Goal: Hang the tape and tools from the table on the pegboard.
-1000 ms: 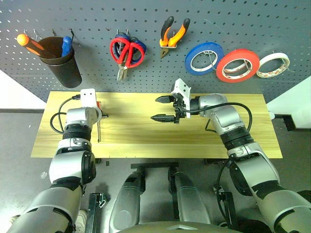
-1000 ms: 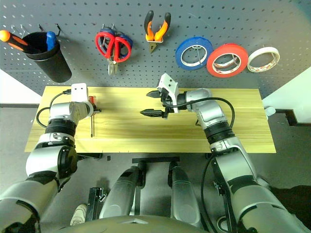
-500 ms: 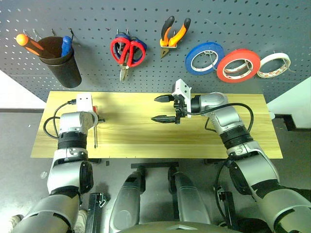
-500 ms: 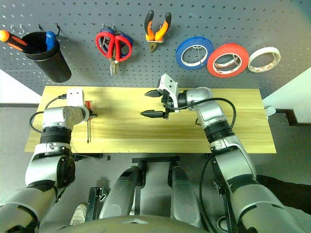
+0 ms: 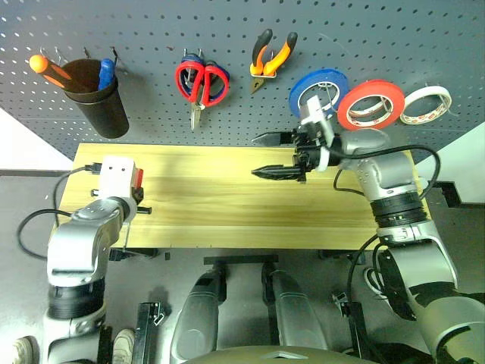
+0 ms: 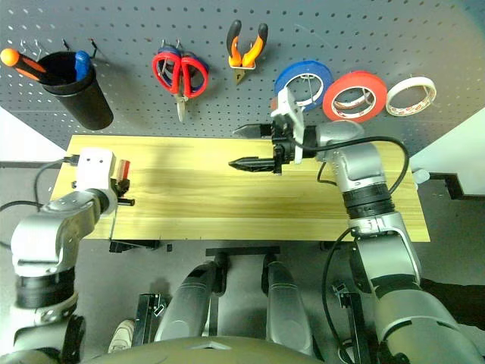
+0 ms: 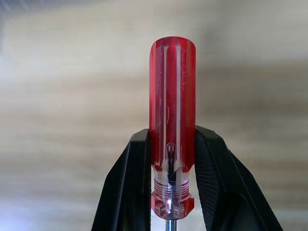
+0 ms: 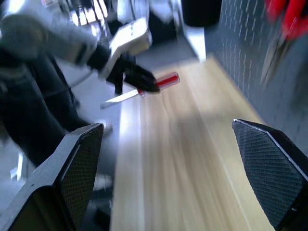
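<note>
No readable text, label, brand or number showed anywhere. The white tape roll (image 5: 426,104) at the far right carried marks too small to read.

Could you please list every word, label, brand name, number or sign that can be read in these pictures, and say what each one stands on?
None: no text can be read anywhere.
The red screwdriver handle, held in the left pincer, is clear plastic with no print.
The white tape roll on the pegboard has faint marks inside its core, too small to read.
</note>
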### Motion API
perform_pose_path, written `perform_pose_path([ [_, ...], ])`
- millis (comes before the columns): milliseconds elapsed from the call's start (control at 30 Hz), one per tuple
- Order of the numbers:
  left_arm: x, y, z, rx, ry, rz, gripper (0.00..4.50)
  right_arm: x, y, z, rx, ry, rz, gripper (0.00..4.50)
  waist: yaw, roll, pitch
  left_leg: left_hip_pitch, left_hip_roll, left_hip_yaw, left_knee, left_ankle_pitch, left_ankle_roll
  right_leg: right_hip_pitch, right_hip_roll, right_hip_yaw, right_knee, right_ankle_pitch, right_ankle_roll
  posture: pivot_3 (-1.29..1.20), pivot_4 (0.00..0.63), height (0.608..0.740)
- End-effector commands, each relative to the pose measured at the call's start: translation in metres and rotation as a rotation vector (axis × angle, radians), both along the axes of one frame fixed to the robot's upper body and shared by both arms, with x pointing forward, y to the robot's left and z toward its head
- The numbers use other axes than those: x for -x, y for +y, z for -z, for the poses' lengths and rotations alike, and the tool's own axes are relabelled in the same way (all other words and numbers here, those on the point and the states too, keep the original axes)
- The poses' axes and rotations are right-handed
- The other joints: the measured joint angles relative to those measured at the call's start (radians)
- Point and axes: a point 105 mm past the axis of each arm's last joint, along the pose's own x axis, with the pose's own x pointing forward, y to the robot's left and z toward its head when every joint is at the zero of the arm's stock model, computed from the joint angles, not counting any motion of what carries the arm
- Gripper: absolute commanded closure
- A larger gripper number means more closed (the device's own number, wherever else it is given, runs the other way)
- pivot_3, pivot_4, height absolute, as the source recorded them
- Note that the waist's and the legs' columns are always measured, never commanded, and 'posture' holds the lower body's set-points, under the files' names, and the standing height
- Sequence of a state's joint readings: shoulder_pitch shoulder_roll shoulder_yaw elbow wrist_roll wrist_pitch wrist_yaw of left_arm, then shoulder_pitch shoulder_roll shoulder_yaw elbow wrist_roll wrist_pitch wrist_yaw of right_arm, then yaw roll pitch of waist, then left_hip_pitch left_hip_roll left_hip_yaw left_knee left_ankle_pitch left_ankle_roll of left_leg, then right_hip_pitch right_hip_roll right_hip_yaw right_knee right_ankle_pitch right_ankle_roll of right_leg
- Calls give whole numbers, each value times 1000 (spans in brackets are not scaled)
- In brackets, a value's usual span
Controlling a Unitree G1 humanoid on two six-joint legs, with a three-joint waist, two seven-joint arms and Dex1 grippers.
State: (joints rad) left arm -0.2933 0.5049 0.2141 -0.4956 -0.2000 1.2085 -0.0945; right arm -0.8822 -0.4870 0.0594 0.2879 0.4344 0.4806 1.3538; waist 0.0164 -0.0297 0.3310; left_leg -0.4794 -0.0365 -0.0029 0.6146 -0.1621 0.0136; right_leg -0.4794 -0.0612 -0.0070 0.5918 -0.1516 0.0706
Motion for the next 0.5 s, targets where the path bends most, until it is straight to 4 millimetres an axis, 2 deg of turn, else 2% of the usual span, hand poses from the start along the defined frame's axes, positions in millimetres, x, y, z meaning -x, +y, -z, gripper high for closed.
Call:
perform_pose_path([
  [33,7,-1,-31,-53,-172,39,3619,14,-2,-29,-56,-72,-43,0,-1,1,-20,0,0,0,-1,0,-1,0,1,-1,-1,0,0,88,152,731],
  [167,11,-3,-48,-53,-269,76,3619,17,-5,-39,-78,-119,-47,0,-2,-2,-52,1,0,1,-1,1,-1,2,1,-2,-5,0,0,88,123,731],
  [367,15,-17,-86,-76,-419,194,3619,18,-7,-53,-91,-163,-55,0,-2,-3,-85,1,0,2,-1,0,0,7,2,-2,-11,3,-2,86,92,731],
  [500,10,-19,-122,-72,-549,207,3619,17,-7,-61,-108,-187,-53,0,0,-4,-109,2,1,3,-1,1,0,8,2,-3,-12,4,-1,85,75,731],
])
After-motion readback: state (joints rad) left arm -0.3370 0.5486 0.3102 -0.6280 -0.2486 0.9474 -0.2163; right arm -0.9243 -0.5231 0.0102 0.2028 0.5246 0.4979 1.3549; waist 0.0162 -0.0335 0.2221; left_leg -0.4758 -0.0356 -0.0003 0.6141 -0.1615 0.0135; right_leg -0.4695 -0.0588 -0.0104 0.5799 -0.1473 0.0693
